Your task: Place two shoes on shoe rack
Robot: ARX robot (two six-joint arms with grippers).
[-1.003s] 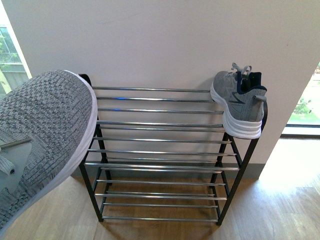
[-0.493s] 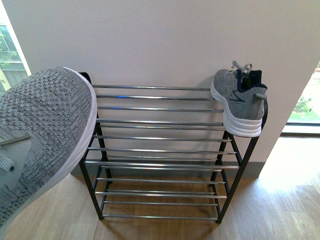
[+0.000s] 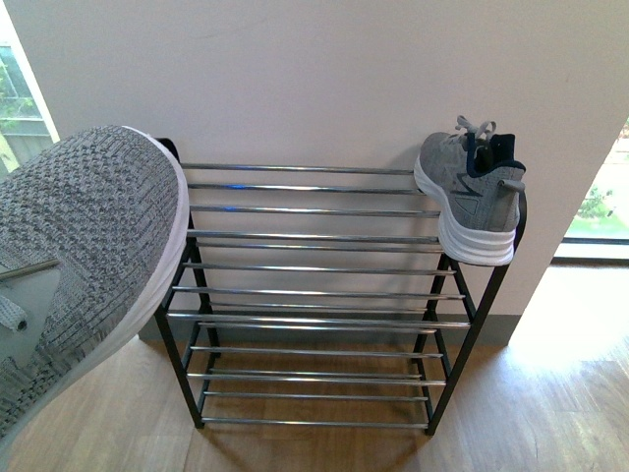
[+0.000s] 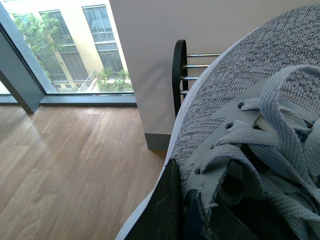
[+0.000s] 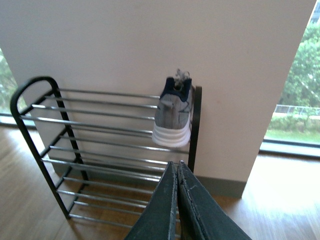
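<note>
Holding one grey shoe [image 4: 260, 95] in my left hand [image 4: 185, 210], I keep the fingers closed on its edge beside the laces. The toe reaches forward from this hand, near the left end of the shoe rack [image 3: 314, 322]. My right hand [image 5: 176, 172] holds nothing, and its fingers are pressed together. Ahead of it and higher, the second shoe [image 5: 173, 117] rests on the top bars at the rack's right end, close to the wall [image 3: 314, 79].
</note>
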